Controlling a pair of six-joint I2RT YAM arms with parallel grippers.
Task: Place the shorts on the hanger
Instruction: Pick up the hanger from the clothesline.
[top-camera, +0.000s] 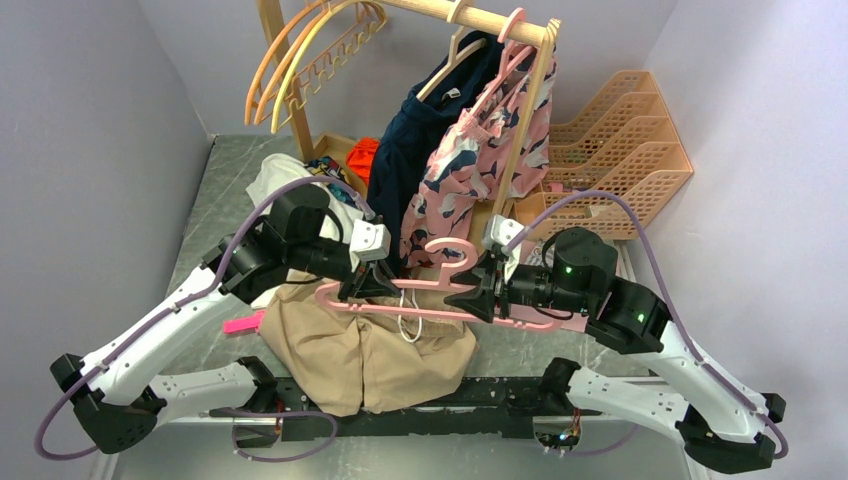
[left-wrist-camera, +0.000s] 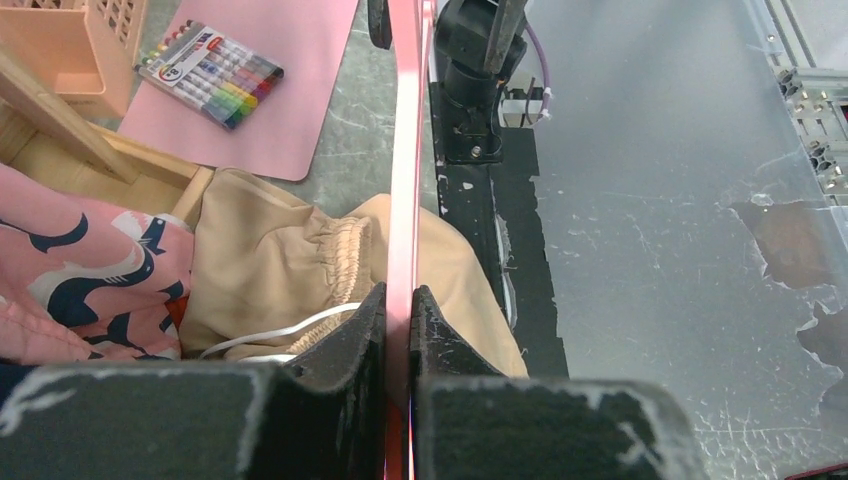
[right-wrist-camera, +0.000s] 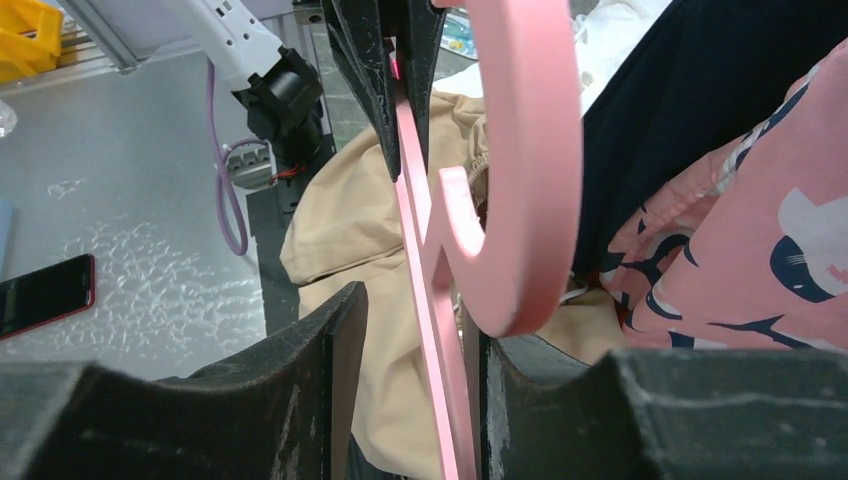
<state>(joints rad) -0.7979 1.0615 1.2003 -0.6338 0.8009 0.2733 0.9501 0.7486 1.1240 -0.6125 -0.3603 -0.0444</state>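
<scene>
The pink hanger (top-camera: 440, 288) is held level above the table between my two grippers, hook up. My left gripper (top-camera: 368, 284) is shut on its left arm; in the left wrist view the jaws (left-wrist-camera: 400, 310) pinch the thin pink bar (left-wrist-camera: 403, 150). My right gripper (top-camera: 484, 296) sits around the right arm with its jaws apart; in the right wrist view (right-wrist-camera: 412, 325) the bar (right-wrist-camera: 425, 250) rests against the right finger with a gap on the left. The tan shorts (top-camera: 370, 350) lie bunched on the table under the hanger, waistband and white drawstring showing (left-wrist-camera: 270, 260), (right-wrist-camera: 340, 230).
A wooden rack behind holds a navy garment (top-camera: 410, 140), a pink patterned garment (top-camera: 480, 150), and orange and yellow hangers (top-camera: 300, 60). Peach stacked trays (top-camera: 620, 140) stand at back right. White cloth (top-camera: 290, 180) lies at back left. A marker set (left-wrist-camera: 210, 75) and phone (right-wrist-camera: 45, 295) lie nearby.
</scene>
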